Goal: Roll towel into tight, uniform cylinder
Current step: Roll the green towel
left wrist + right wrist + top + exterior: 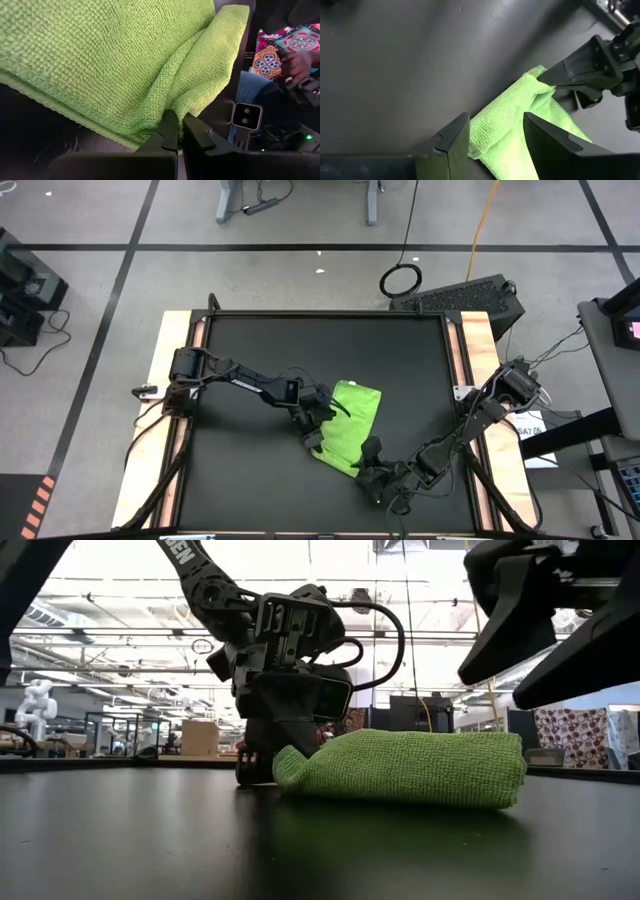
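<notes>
We saw the towel lying mid-surface, long axis running far-right to near-left; the left end effector pinched its left edge; the right end effector, spread, hovered at its near end.

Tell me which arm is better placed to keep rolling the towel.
Left, probably. The left gripper is already shut on an edge of the towel, so it could turn that edge over. The right gripper is open beside the other end, holding nothing.
</notes>
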`<move>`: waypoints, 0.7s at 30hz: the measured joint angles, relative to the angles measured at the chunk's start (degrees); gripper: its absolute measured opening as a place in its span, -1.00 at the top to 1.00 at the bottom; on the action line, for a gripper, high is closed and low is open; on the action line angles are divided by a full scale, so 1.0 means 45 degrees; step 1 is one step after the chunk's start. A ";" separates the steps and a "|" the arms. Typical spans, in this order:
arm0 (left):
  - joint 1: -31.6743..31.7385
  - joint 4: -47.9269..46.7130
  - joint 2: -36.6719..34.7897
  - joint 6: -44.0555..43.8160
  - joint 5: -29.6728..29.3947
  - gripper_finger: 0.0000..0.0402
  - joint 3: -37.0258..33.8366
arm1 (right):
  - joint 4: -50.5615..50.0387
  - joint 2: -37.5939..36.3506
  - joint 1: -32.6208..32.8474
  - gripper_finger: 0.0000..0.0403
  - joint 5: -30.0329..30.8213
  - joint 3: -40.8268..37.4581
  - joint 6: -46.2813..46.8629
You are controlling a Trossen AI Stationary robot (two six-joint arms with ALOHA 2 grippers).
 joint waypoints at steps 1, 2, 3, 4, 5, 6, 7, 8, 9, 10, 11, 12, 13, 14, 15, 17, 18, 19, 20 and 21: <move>0.0057 -0.0005 0.0000 0.0001 0.0019 0.98 0.0000 | 0.0090 0.0065 -0.0032 0.13 -0.0046 0.0000 0.0002; 0.0103 -0.0005 0.0000 -0.0008 0.0040 0.98 -0.0005 | 0.0129 0.0129 -0.0040 0.13 -0.0093 0.0000 0.0042; 0.0155 -0.0058 0.0000 -0.0043 0.0016 0.98 -0.0005 | 0.0113 0.0221 -0.0039 0.13 -0.0148 0.0000 0.0071; 0.0253 -0.0096 0.0000 -0.0077 0.0016 0.98 -0.0015 | 0.0137 0.0329 -0.0034 0.13 -0.0314 0.0000 0.0127; 0.0323 -0.0123 0.0000 -0.0096 -0.0017 0.98 -0.0015 | 0.0243 0.0458 -0.0026 0.13 -0.0487 0.0000 0.0215; 0.0368 -0.0135 0.0000 -0.0114 -0.0054 0.98 -0.0015 | 0.0374 0.0586 -0.0025 0.13 -0.0544 0.0000 0.0315; 0.0408 -0.0131 0.0000 -0.0116 -0.0061 0.98 -0.0015 | 0.0482 0.0736 -0.0021 0.13 -0.0718 0.0000 0.0399; 0.0441 -0.0136 0.0000 -0.0106 -0.0067 0.98 -0.0015 | 0.0631 0.0893 0.0005 0.13 -0.0735 0.0000 0.0413; 0.0483 -0.0136 0.0000 -0.0111 -0.0062 0.98 -0.0015 | 0.0751 0.1036 0.0026 0.13 -0.0711 0.0000 0.0442; 0.0516 -0.0148 0.0000 -0.0112 -0.0062 0.98 -0.0015 | 0.0803 0.1162 0.0056 0.13 -0.0523 0.0000 0.0491; 0.0564 -0.0146 0.0000 -0.0155 -0.0055 0.98 -0.0015 | 0.0745 0.1239 0.0082 0.13 -0.0230 -0.0003 0.0600; 0.0582 -0.0151 0.0000 -0.0174 -0.0052 0.98 -0.0015 | 0.0754 0.1324 0.0096 0.14 0.0138 -0.0005 0.0749; 0.0582 -0.0164 0.0000 -0.0174 -0.0057 0.98 -0.0015 | 0.0778 0.1356 0.0087 0.15 0.0420 -0.0005 0.0888; 0.0582 -0.0175 0.0000 -0.0174 -0.0062 0.98 -0.0015 | 0.0776 0.1365 0.0064 0.16 0.0724 -0.0005 0.0972; 0.0582 -0.0171 0.0000 -0.0199 -0.0062 0.98 -0.0015 | 0.0792 0.1361 0.0019 0.17 0.0917 -0.0005 0.1044; 0.0582 -0.0187 0.0000 -0.0216 -0.0065 0.98 -0.0015 | 0.0826 0.1356 -0.0086 0.21 0.0967 -0.0005 0.1071; 0.0582 -0.0189 0.0000 -0.0228 -0.0067 0.98 -0.0015 | 0.0784 0.1356 -0.0112 0.22 0.0969 -0.0005 0.1075; 0.0583 -0.0192 0.0000 -0.0268 -0.0082 0.98 -0.0015 | 0.0771 0.1356 -0.0141 0.24 0.0974 -0.0005 0.1075; 0.0586 -0.0220 0.0000 -0.0271 -0.0128 0.98 -0.0015 | 0.0784 0.1364 -0.0186 0.26 0.0971 -0.0005 0.1087; 0.0582 -0.0288 0.0000 -0.0271 -0.0179 0.98 -0.0015 | 0.0834 0.1420 -0.0227 0.27 0.0979 0.0000 0.1162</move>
